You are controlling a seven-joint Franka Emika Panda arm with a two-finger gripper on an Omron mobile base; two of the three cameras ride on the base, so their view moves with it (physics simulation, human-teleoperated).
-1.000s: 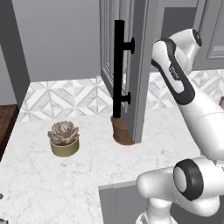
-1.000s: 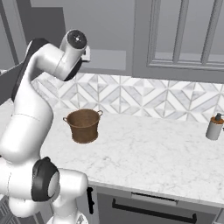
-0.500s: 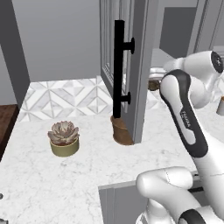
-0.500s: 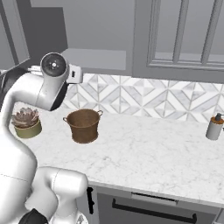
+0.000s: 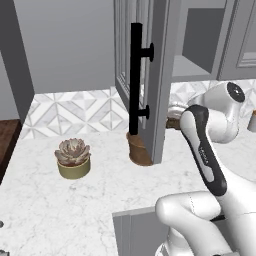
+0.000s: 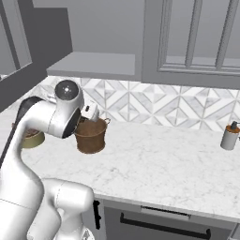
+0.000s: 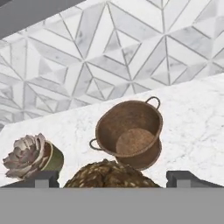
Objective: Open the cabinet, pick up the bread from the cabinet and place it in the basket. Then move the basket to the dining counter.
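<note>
While the cabinet [image 5: 145, 75] door stood open, the gripper [image 7: 112, 177] held the bread [image 7: 109, 176] between wide-set jaws, the basket [image 7: 129, 133] on the worktop [image 7: 192, 122] at twelve o'clock beyond it.

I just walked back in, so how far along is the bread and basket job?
Done: cabinet door stands open. In hand: bread sits between the wide-set fingers, short of the empty basket. Left: drop it in, then carry the basket to the dining counter.

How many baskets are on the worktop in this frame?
1. The basket stands on the marble worktop near the tiled backsplash, right of the succulent pot, partly behind the open cabinet door in the left base view. Others could be hidden behind the arm.
</note>
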